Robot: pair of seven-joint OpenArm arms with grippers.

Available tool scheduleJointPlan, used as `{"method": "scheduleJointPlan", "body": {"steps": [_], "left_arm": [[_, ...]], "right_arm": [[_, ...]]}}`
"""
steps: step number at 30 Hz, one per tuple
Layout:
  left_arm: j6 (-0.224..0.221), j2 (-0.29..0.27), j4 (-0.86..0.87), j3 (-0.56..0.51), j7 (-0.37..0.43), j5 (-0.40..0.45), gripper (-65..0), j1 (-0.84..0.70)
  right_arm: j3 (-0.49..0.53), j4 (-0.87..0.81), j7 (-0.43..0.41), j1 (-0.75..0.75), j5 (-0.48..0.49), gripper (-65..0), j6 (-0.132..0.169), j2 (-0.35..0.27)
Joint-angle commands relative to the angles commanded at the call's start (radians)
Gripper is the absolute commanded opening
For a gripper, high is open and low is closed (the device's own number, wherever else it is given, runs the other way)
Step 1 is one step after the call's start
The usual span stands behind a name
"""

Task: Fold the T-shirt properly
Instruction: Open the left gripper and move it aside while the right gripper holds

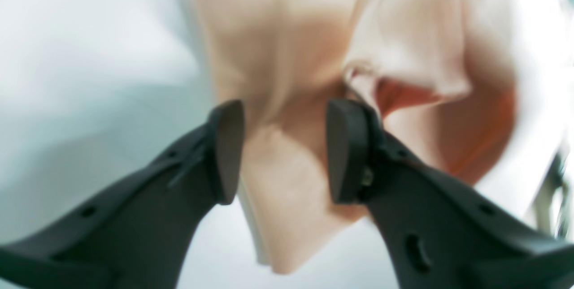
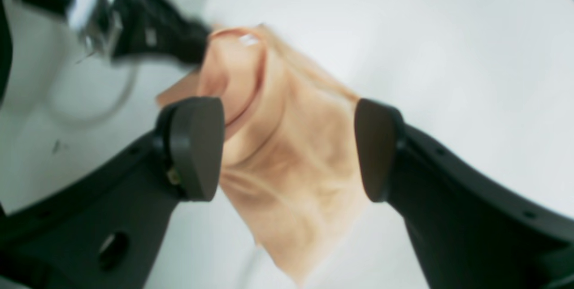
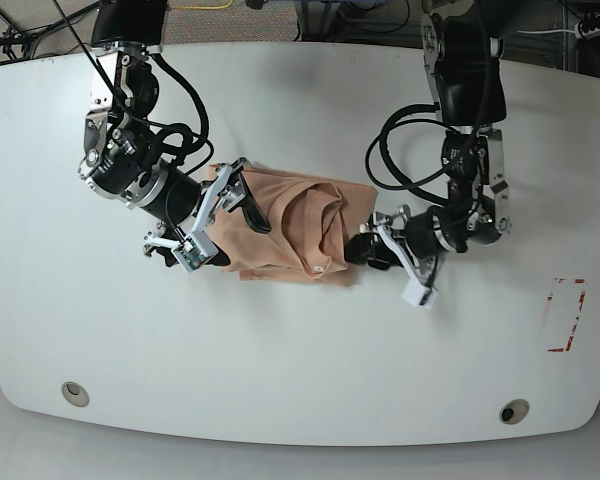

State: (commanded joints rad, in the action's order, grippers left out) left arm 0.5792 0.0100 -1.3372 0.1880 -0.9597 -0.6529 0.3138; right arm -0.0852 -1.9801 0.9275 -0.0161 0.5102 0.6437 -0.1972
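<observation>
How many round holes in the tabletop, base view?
2. One hole near the front left corner of the table, the other hole near the front right corner. More could be hidden under the T-shirt or the arms.

Left gripper (image 1: 284, 152) with dark plastic jaws parted, blurred peach-pink cotton T-shirt (image 1: 287, 65) bunched between and beyond them toward 12 o'clock, deep orange-shadowed fold at 3 o'clock, glossy white table (image 1: 89, 56) from 9 to 11 o'clock

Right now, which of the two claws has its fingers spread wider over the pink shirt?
The right gripper, on the left in the overhead view: its fingers stand further apart over the T-shirt than those of the left gripper.
</observation>
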Motion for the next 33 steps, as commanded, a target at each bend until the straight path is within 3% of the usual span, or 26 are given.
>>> {"method": "scheduleJointPlan", "body": {"steps": [5, 9, 20, 25, 33], "left_arm": [[0.0, 0.071, -0.063, 0.087, -0.064, -0.12, -33.1, -0.012], [0.0, 0.158, -0.066, 0.181, -0.095, -0.204, -33.1, -0.017], [0.003, 0.359, -0.043, 0.302, -0.094, -0.226, -33.1, -0.172], [0.003, 0.402, -0.044, 0.308, -0.094, -0.287, -33.1, -0.259], [0.003, 0.417, -0.044, 0.31, -0.094, -0.333, -33.1, -0.339]], "right_arm": [[0.103, 0.038, 0.0, -0.058, -0.011, -21.9, -0.006, 0.006], [0.199, 0.097, -0.002, -0.123, -0.052, -21.9, -0.006, 0.021], [0.299, 0.319, -0.014, -0.278, -0.247, -21.6, 0.002, 0.126], [0.344, 0.471, -0.075, -0.345, -0.322, -21.7, 0.002, 0.158], [0.358, 0.658, -0.15, -0.387, -0.347, -21.9, 0.002, 0.19]]}}
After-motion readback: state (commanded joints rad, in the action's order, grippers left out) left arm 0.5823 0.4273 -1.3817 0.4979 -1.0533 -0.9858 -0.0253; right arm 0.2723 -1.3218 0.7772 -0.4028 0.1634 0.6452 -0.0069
